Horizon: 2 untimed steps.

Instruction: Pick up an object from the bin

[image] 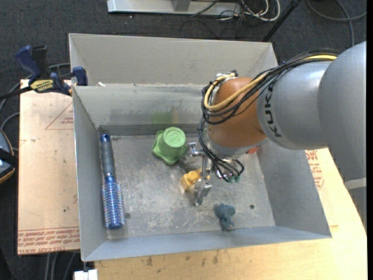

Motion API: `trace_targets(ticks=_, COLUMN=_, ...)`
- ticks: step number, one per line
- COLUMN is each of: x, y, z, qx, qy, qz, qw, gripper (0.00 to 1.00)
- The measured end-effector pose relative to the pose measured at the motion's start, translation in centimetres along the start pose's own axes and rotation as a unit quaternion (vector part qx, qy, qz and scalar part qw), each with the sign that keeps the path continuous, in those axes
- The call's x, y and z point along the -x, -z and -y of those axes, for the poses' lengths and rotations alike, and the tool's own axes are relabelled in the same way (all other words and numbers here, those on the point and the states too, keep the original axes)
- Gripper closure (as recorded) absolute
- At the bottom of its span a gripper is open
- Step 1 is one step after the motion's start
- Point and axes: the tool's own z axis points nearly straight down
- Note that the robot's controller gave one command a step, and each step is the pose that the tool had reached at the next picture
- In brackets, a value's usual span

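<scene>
- Your gripper (pixel 199 198) is down low over the bin (pixel 175 101) floor, about the middle and a touch toward 4 o'clock.
- The nearest thing is a small yellow lump (pixel 188 181), right at the gripper's 10 o'clock. It's just beside the gripper, maybe touching. I don't see it between the jaws, so I wouldn't call it held.
- Honestly I can't tell if the gripper's apart or together. The wrist hardware and cables crowd that spot.
- If the lump is your pick, I'd nudge toward 10 o'clock so it sits dead centre before you close. Off-centre, it'll likely just get shoved along the floor.
- Go straight down and close gently. It looks small and light, so I'd guess it skitters easily.
- Mind the green cup (pixel 170 144) at 11 o'clock from the gripper. It's near, and a wide sideways move could bump it.
- The grey-blue thing (pixel 225 215) at 5 o'clock is a fallback, sitting clear of everything by the front wall.
- The blue brush (pixel 111 191) lies along the 9 o'clock wall, well apart. Ignore it.
- Pose: the arm (pixel 315 98) comes in from 3 o'clock, wrist bent over so the orange cover (pixel 233 115) sits on top and the gripper points nearly straight down.
</scene>
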Motion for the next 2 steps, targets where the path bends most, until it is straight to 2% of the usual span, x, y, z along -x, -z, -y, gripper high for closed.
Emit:
trace_targets(ticks=1, x=0.2, y=0.3, z=0.0, qx=-0.001, qy=0.0, qz=0.0028, qw=1.0, gripper=1.0)
trace_targets(ticks=2, x=1.6, y=16.0, z=0.5, qx=-0.003, qy=0.083, qz=0.0033, qw=0.9966, gripper=1.0)
